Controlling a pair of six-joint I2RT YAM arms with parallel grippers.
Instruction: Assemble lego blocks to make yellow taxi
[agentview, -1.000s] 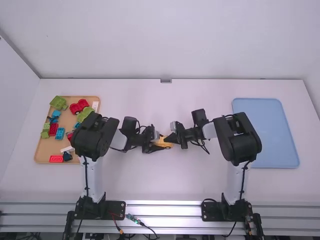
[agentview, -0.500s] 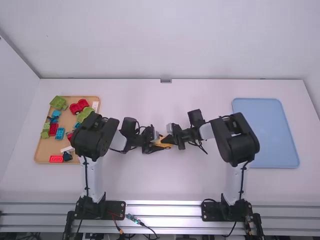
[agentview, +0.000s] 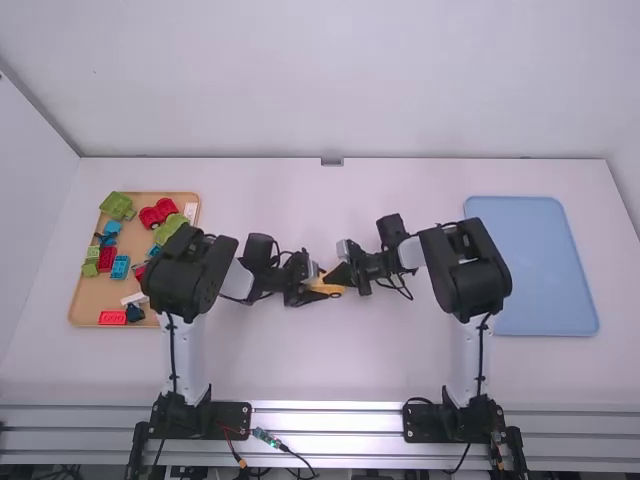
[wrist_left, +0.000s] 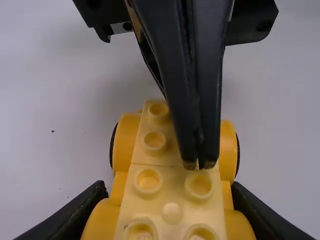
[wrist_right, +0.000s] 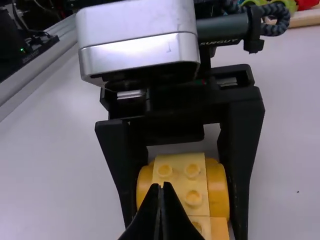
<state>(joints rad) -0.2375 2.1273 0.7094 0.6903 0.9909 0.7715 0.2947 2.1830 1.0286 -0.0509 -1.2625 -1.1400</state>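
Near the middle of the table in the high view, my left gripper (agentview: 317, 287) is shut on a yellow block car (agentview: 326, 290). In the left wrist view, the fingers of my left gripper (wrist_left: 170, 195) press on both sides of the car (wrist_left: 171, 182), whose studded top faces up. My right gripper (agentview: 331, 279) comes in from the other side, above the car. Its two fingertips are together with nothing between them, low over the studs. From the right wrist view, my right gripper (wrist_right: 163, 186) covers part of the car (wrist_right: 190, 167); contact cannot be told.
A wooden tray (agentview: 87, 303) with several red, green and blue blocks stands on the left, partly under the left arm. On the right lies a blue tray (agentview: 545, 265). The two wrists face each other closely over the middle.
The right arm's elbow has shifted left, while its gripper has moved slightly left, then slightly back right. My left gripper and the car have stayed in place.
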